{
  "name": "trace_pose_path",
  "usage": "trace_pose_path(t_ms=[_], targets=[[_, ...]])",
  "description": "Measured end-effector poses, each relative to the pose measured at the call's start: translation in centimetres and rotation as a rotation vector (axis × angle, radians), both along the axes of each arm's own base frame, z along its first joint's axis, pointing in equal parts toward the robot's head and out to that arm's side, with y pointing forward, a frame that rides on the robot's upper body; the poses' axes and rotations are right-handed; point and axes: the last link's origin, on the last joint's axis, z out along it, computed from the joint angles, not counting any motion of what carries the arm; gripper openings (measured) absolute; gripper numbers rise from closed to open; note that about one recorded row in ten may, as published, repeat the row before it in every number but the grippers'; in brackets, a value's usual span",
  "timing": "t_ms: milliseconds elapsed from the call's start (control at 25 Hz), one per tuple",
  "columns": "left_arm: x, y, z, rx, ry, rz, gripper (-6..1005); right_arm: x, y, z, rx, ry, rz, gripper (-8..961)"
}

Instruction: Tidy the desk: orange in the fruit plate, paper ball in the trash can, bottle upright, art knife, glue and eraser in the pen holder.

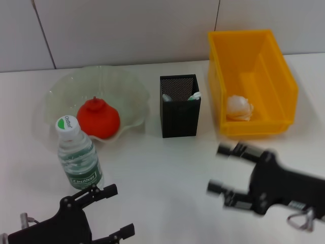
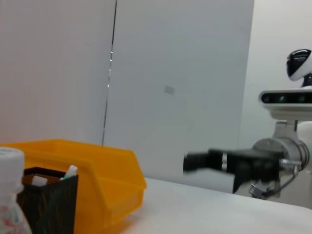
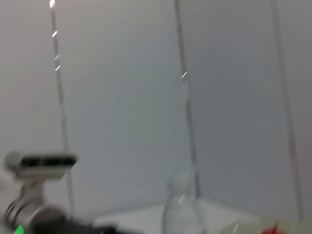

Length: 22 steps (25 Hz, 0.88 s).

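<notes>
The orange [image 1: 98, 118] lies in the clear fruit plate [image 1: 61, 91] at the back left. The water bottle [image 1: 77, 154] stands upright in front of the plate; it also shows in the right wrist view [image 3: 183, 209]. The black mesh pen holder [image 1: 180, 105] in the middle holds small items, also seen in the left wrist view [image 2: 46, 202]. The paper ball [image 1: 238, 108] lies in the yellow bin [image 1: 277, 71]. My left gripper [image 1: 110, 211] is open and empty at the front left, below the bottle. My right gripper [image 1: 219, 169] is open and empty at the front right.
The white desk meets a pale wall behind. The yellow bin [image 2: 107, 175] also shows in the left wrist view, with my right gripper [image 2: 195, 162] farther off.
</notes>
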Motion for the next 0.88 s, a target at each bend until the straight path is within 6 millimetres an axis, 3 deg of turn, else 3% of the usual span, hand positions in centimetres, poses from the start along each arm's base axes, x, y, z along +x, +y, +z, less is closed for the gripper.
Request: trace_pose_path(t_ms=[200, 320, 880], targets=[[0.1, 0.2, -0.1, -0.004, 0.014, -0.017, 846, 0.5, -0.4, -3.0, -0.069, -0.073, 0.019, 775], [0.1, 0.2, -0.1, -0.003, 0.016, -0.019, 847, 0.5, -0.3, -3.8, -0.067, -0.088, 0.025, 776], [-0.1, 0.7, -0.9, -0.08, 0.064, 0.014, 849, 0.3, 0.3, -4.4, -0.08, -0.095, 0.015, 775]])
